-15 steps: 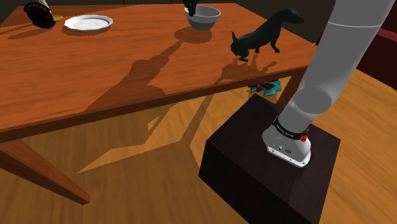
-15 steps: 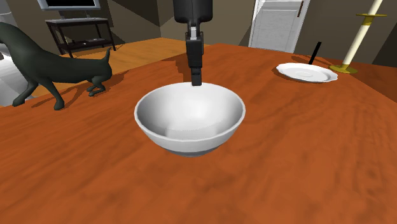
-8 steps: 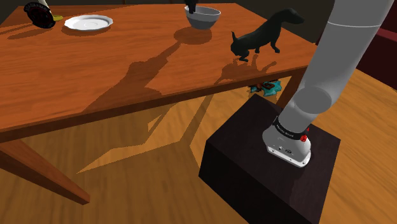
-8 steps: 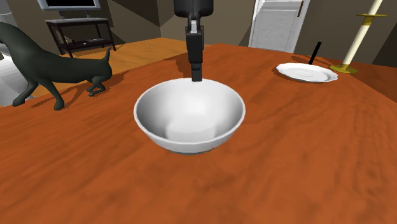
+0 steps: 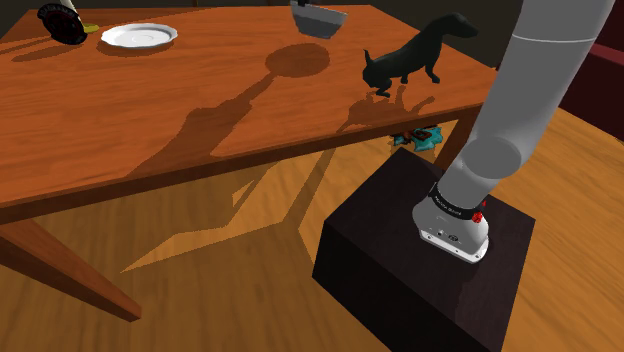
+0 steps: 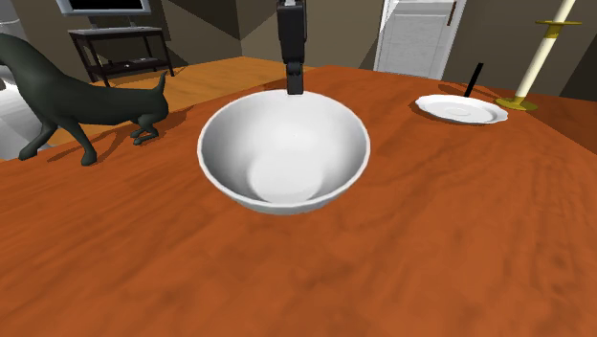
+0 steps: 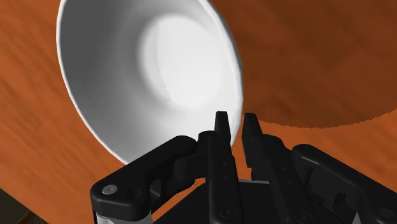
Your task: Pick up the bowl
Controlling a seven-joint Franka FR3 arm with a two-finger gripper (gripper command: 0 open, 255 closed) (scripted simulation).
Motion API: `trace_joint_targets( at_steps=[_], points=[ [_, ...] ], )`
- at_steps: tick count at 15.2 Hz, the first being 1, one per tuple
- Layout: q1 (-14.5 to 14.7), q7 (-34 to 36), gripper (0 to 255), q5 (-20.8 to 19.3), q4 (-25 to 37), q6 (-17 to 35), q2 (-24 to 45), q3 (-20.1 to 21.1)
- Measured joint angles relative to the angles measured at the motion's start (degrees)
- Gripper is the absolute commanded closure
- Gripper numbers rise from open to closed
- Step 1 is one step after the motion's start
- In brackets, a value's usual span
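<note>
arm [image 5: 556, 70]: pale grey, thick round tubes | collar [image 5: 455, 232]: white, dark band, red dot, tiny screws | gripper [image 7: 235, 121]: all black, blocky links, round screw heads | fingers [image 7: 220, 153]: slim, square-tipped | stand [image 5: 400, 275]: dark box

My arm: white Franka arm with dark joints [image 5: 540, 70], standing on its base at the shoulder view's lower right and running up past that view's top edge.
My gripper: all-black two-finger gripper [image 7: 236, 121], hanging straight down in the second exterior view [image 6: 295, 81].
My fingers: black fingers [image 7: 221, 130] drawn close, one inside and one outside the rim of the white bowl [image 7: 159, 63].
My grip: the rim is clasped between my fingertips.
</note>
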Motion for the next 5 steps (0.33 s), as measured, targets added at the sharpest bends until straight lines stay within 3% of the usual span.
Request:
trace_joint_targets(
  at_steps=[5],
  points=[
    [0.2, -0.6, 255, 0.0, 5.4, -4.0, 1.3, 0.0]
  ],
)
